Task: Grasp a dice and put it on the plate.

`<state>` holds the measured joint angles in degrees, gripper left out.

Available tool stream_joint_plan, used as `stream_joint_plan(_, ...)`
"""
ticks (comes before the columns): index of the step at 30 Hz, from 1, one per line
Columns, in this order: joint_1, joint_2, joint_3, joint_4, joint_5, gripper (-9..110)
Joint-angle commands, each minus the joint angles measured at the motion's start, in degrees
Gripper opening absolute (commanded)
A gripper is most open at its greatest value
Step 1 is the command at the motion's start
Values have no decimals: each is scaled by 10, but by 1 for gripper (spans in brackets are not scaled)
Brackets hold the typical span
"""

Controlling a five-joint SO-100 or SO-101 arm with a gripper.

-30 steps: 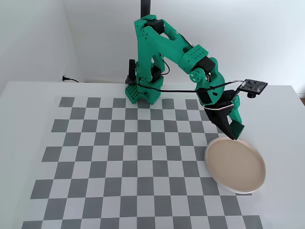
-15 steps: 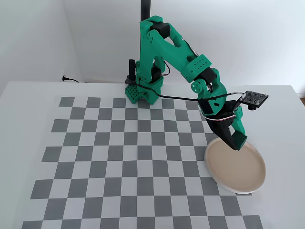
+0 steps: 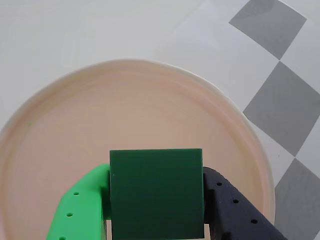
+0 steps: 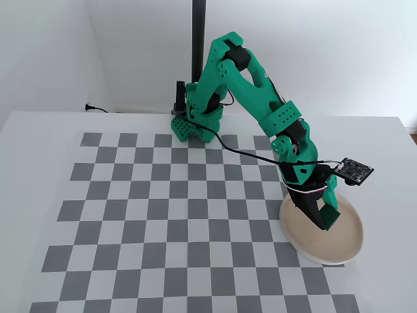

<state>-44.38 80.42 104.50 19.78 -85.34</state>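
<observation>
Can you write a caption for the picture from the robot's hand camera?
Gripper holding the dark green dice above the beige-pink plate.

The arm (image 4: 247,85) is printed in bright green plastic with black motor blocks at its joints and rows of small round holes in its panels. A thin black cable (image 4: 254,154) runs along it. The claw (image 4: 326,222) has one green finger (image 3: 80,212) and one black finger (image 3: 235,212), both perforated. A small dark circuit board (image 4: 357,169) sits at the wrist.
</observation>
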Motion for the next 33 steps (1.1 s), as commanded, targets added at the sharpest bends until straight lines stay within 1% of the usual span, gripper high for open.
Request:
stream_joint_plan(1,3,-12,-76,-18,-4,-4)
stream_joint_plan(8,-2,-49,-87,-33,-8,-3)
stream_joint_plan(11,-5,-60,-87,-36,-3,5)
stream_joint_plan(14,-10,-66,-87,-37,3,11)
stream_joint_plan(20,-10,-65,-87,-40,8,19)
stream_joint_plan(28,0,-50,-88,-37,3,20)
stream_joint_plan(33,9,-12,-88,-11,-4,20)
